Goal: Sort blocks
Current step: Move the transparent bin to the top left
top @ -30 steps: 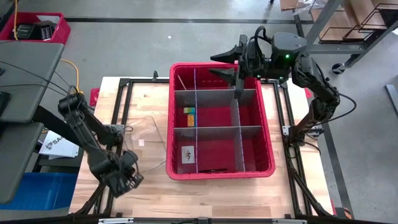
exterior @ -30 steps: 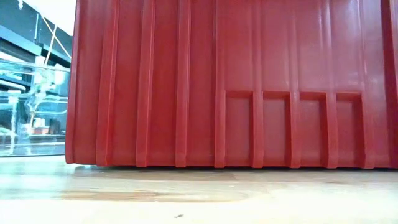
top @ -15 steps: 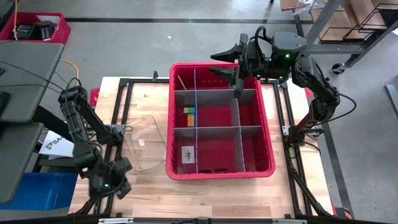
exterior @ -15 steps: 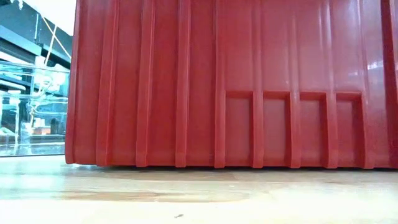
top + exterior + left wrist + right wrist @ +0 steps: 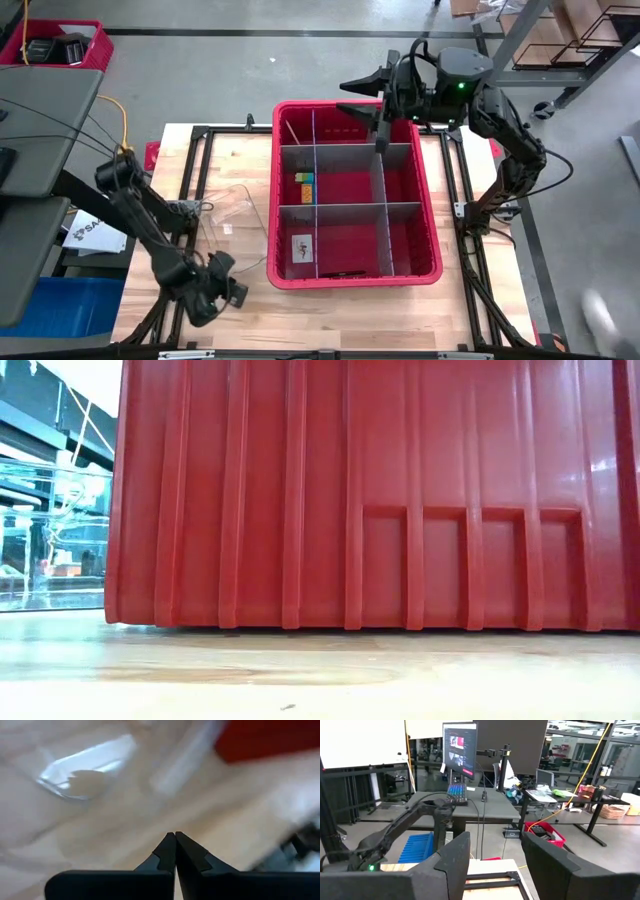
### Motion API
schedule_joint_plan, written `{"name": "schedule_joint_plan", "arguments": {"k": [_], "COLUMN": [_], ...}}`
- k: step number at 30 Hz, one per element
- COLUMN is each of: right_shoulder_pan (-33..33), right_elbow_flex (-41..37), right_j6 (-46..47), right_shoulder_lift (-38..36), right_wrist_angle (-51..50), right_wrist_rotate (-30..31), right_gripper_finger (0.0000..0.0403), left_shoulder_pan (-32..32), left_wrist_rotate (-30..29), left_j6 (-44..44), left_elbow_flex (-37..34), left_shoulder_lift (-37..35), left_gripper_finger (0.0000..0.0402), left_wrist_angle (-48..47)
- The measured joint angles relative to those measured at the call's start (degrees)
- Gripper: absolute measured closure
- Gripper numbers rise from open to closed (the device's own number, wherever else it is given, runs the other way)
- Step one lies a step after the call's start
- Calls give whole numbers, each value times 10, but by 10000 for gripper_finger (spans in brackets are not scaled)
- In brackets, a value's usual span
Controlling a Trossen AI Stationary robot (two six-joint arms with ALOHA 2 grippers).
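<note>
A yellow block [image 5: 303,178] and a green block [image 5: 306,188] lie side by side in one compartment of the red bin [image 5: 430,230], on its floor. My left gripper [image 5: 228,292] is shut and holds nothing. It hovers over the bare wood near the table's near-left corner, beside the bin's near-left corner; its fingertips [image 5: 175,839] meet in the left wrist view. My right gripper [image 5: 352,100] stands open, high above the bin's far rim and pointing level, with nothing between its fingers [image 5: 455,855].
Grey dividers [image 5: 381,185] split the bin into compartments. A white card [image 5: 301,248] lies in the near-left one. A clear plastic container [image 5: 235,225] stands left of the bin and shows at the left of the low view [image 5: 50,530]. The bin's wall [image 5: 380,490] fills that view.
My left gripper has swung out toward the table's near-left corner and then back toward the right along the near edge, closer to the bin. It has turned and tipped on the way and stayed shut.
</note>
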Motion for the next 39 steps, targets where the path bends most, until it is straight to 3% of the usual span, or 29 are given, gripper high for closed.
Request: {"name": "schedule_joint_plan", "arguments": {"k": [3, 8, 21, 26, 34, 39], "right_shoulder_pan": [0, 0, 0, 0, 0, 0], "right_elbow_flex": [0, 0, 0, 0, 0, 0], "right_j6": [0, 6, 26, 30, 32, 33], "right_shoulder_lift": [0, 0, 0, 0, 0, 0], "right_wrist_angle": [0, 0, 0, 0, 1, 3], "right_wrist_rotate": [0, 0, 0, 0, 0, 0], "right_gripper_finger": [226, 226, 226, 226, 226, 226], "left_shoulder_pan": [11, 20, 52, 75, 138, 191], "left_wrist_rotate": [12, 36, 44, 74, 107, 86], "left_j6": [-52, -54, -60, -60, -57, -70], "left_elbow_flex": [0, 0, 0, 0, -58, -80], "left_shoulder_lift": [16, 10, -79, -104, -100, -71], "left_gripper_finger": [401, 401, 401, 401, 401, 401], "left_wrist_angle": [-35, -103, -366, -477, -447, -451]}}
